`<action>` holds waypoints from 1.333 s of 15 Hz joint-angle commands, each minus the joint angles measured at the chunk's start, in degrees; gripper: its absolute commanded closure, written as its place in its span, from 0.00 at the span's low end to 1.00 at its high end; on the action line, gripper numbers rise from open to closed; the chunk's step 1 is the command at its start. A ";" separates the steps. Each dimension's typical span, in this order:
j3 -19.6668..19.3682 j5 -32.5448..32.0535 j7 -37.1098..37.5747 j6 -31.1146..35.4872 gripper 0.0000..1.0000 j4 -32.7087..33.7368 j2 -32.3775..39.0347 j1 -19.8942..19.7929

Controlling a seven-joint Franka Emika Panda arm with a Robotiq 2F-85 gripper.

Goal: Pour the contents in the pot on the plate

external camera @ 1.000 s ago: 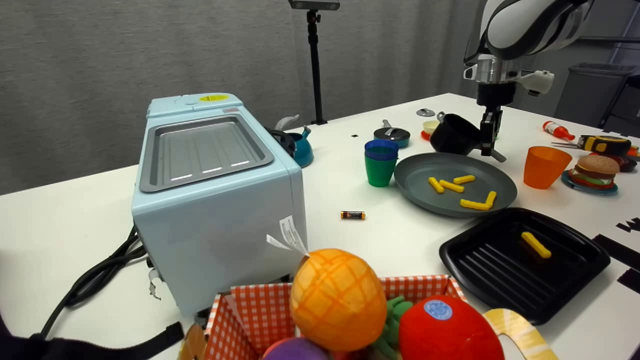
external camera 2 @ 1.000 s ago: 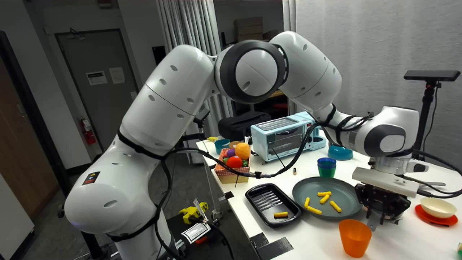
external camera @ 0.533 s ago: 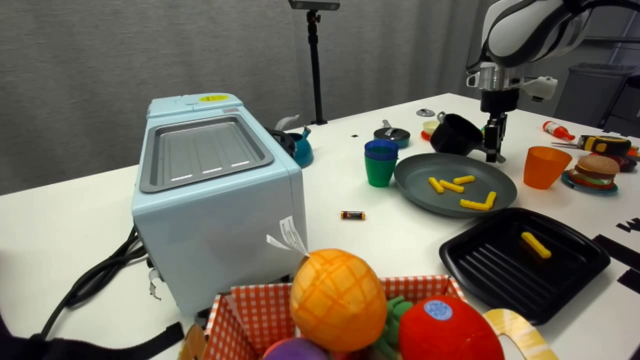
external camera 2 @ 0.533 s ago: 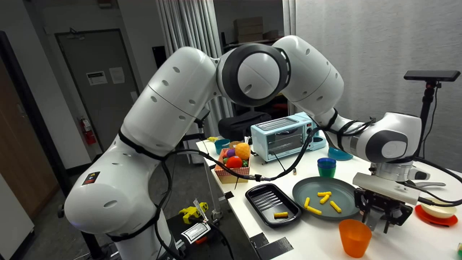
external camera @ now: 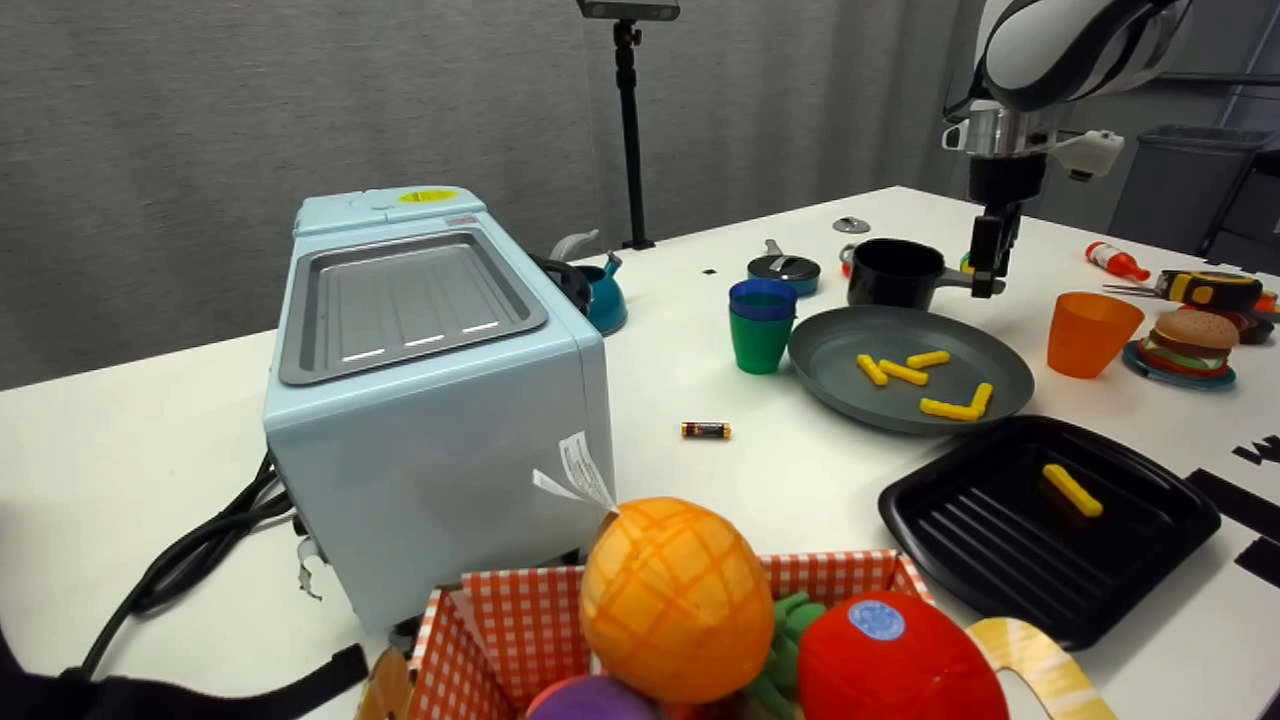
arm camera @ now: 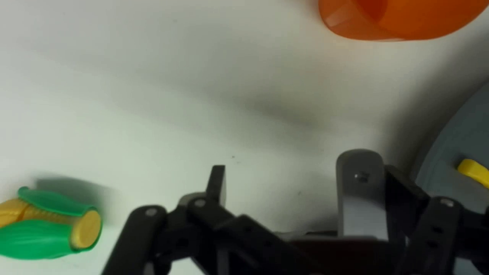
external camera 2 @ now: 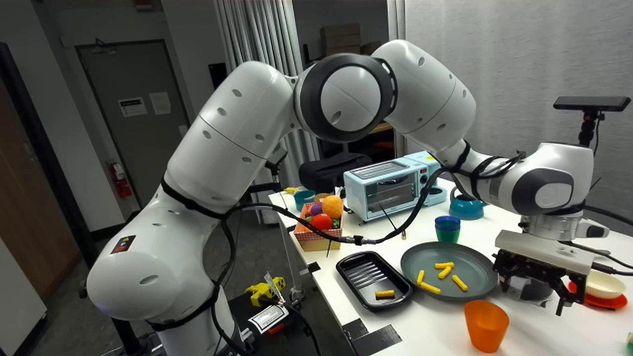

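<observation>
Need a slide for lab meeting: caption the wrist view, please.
Open hand framing the pot handle, orange cup at upper right, plate at right edge.

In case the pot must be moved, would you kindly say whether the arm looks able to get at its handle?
Probably yes: in the wrist view the jaws stand open with the pot's handle apparently between them, nearer one side, and nothing seems to block their closing.
</observation>
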 commanded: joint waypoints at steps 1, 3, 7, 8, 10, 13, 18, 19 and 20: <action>0.43 1.35 -1.75 0.84 0.00 -0.97 -3.60 -1.67; 0.59 1.67 -2.48 2.04 0.00 -2.09 -5.94 -2.35; 1.37 2.74 -4.98 6.00 0.00 -5.85 -11.30 -3.52; 1.68 3.13 -5.97 7.68 0.00 -7.32 -12.85 -3.75; 2.30 3.95 -8.25 11.21 0.00 -10.56 -15.89 -4.02; 3.38 5.82 -12.00 16.37 0.00 -15.80 -20.41 -3.83; 6.09 10.14 -18.83 21.78 0.00 -23.62 -27.01 -2.84; 6.62 11.35 -20.71 22.31 0.00 -25.00 -28.38 -2.95; 7.09 12.53 -22.31 22.75 0.00 -26.26 -29.61 -2.70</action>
